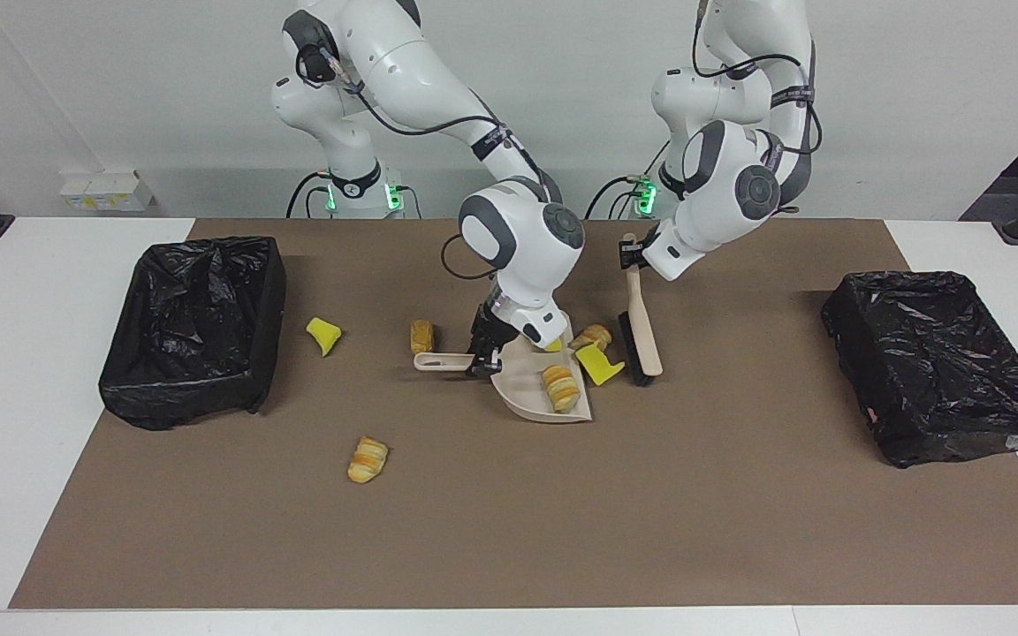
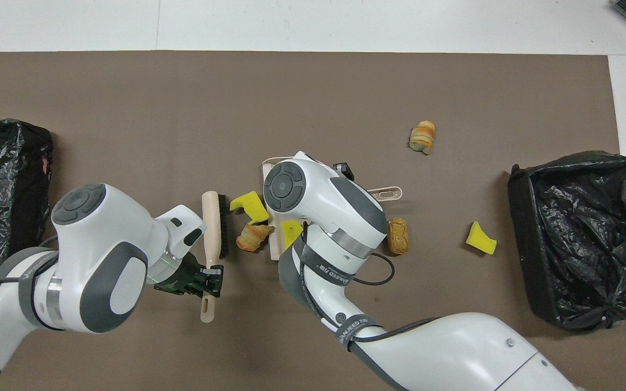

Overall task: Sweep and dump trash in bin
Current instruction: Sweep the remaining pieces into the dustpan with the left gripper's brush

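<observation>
My right gripper [image 1: 483, 356] is shut on the handle of the beige dustpan [image 1: 527, 393], which rests on the brown mat. In the pan lie a striped pastry [image 1: 560, 389] and a yellow sponge [image 1: 553, 342]. At the pan's open edge sit another yellow sponge [image 1: 597, 364] [image 2: 249, 205] and a pastry [image 1: 593, 336] [image 2: 253, 237]. My left gripper [image 1: 629, 254] [image 2: 210, 272] is shut on the handle of the brush [image 1: 641, 340] [image 2: 214, 228], whose bristles stand just beside those two pieces. Loose trash toward the right arm's end: a pastry [image 1: 421, 336], a sponge [image 1: 323, 334] and a pastry [image 1: 368, 459].
A black-lined bin [image 1: 195, 327] [image 2: 579, 239] stands at the right arm's end of the mat, and a second one [image 1: 942, 362] [image 2: 3, 190] at the left arm's end. The white table [image 1: 49, 265] borders the mat [image 1: 509, 530].
</observation>
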Motion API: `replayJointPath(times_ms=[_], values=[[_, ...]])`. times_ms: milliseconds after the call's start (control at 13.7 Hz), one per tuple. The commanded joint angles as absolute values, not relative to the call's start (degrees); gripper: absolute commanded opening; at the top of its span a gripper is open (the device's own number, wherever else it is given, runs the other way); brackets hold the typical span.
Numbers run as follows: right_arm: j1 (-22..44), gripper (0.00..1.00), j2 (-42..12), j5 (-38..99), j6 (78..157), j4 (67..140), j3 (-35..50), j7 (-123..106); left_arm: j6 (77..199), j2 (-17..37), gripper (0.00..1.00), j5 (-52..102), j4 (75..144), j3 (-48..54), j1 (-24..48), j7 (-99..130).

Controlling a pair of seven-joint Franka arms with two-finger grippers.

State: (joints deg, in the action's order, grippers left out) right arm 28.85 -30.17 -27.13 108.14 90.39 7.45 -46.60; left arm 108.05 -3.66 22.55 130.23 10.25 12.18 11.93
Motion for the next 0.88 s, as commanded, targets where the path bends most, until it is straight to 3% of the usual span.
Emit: replayJointPath(times_ms=[0, 219, 803], values=[[27.9, 0.0, -30.8, -27.9, 109.7, 91.2, 8.1, -46.0, 112.1, -4.7, 0.0, 22.8, 131.5, 9.8, 17.3, 14.9], [28.6, 0.0, -30.5, -28.5, 108.8, 91.1, 8.1, -46.0, 113.9, -4.4, 0.0, 28.4, 130.1, 9.8, 21.3, 15.6], [28.8, 0.0, -30.4, -29.2, 107.8, 91.1, 8.1, -46.1, 111.3, -3.5, 0.0, 35.2, 126.6, 9.8, 20.6, 9.4]])
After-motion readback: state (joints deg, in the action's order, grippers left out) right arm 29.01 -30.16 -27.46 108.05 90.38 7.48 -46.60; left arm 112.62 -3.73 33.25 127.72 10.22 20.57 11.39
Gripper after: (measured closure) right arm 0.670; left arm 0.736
